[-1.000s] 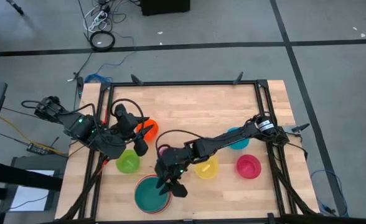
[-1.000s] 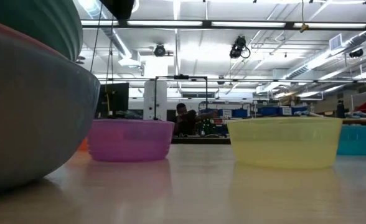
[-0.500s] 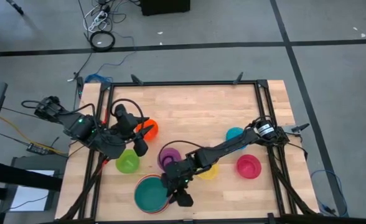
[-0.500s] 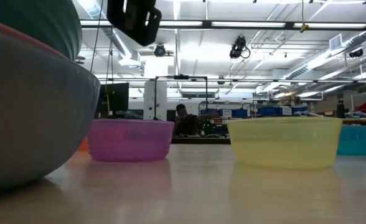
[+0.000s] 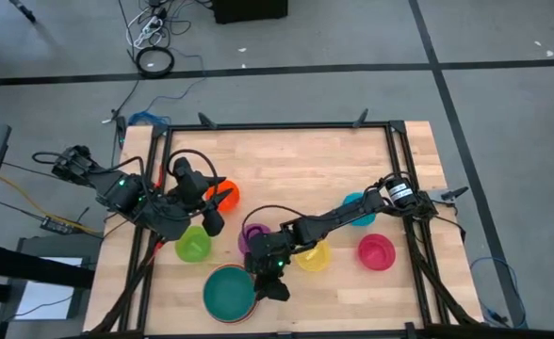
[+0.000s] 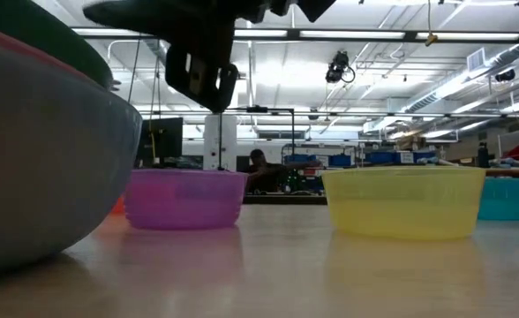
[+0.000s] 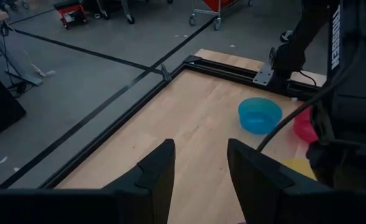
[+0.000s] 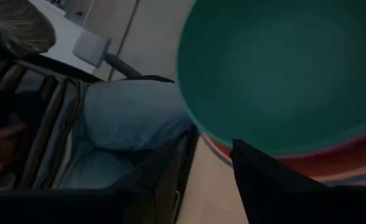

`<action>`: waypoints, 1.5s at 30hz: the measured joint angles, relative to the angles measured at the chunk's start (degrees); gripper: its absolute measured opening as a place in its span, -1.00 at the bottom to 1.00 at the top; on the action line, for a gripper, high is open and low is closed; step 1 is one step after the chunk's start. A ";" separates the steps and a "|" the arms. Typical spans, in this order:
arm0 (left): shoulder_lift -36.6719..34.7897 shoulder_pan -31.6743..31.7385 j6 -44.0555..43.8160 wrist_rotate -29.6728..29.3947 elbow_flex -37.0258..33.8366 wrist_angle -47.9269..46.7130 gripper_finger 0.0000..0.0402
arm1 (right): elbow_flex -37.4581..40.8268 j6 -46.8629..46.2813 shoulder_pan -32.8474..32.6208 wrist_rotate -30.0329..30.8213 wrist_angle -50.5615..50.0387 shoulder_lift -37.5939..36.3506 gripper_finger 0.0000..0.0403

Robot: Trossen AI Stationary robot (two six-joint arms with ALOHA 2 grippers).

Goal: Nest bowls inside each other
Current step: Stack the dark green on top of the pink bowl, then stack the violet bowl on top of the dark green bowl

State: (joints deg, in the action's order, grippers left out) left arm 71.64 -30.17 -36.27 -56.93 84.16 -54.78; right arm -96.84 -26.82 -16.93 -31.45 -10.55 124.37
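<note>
The right gripper is hanging over the near part of the wooden table, just beside the right rim of the teal bowl. Its fingers are standing apart with nothing between them, one dark finger showing against the bowl's edge. The teal bowl is sitting nested in a stack at the near edge, with a red-orange rim and a grey outer wall showing under it.

The left gripper is waiting toward the left side of the table, fingers partly open and empty, just right of the green bowl and near the orange bowl.

The purple bowl is sitting in the middle, partly under the right arm, with the yellow bowl close to its right. The magenta-red bowl is farther right, and the cyan bowl is lying beyond it toward the far side. All of these are standing upright and apart from the stack.
</note>
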 joint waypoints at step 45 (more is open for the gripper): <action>0.00 0.00 0.00 1.49 -0.07 -0.65 -0.22 | 0.31 31.77 4.63 26.65 -21.88 3.18 -0.16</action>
State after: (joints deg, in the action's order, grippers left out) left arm 71.64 -30.17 -36.27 -55.44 84.09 -55.43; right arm -96.53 4.95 -12.29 -4.80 -32.42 127.55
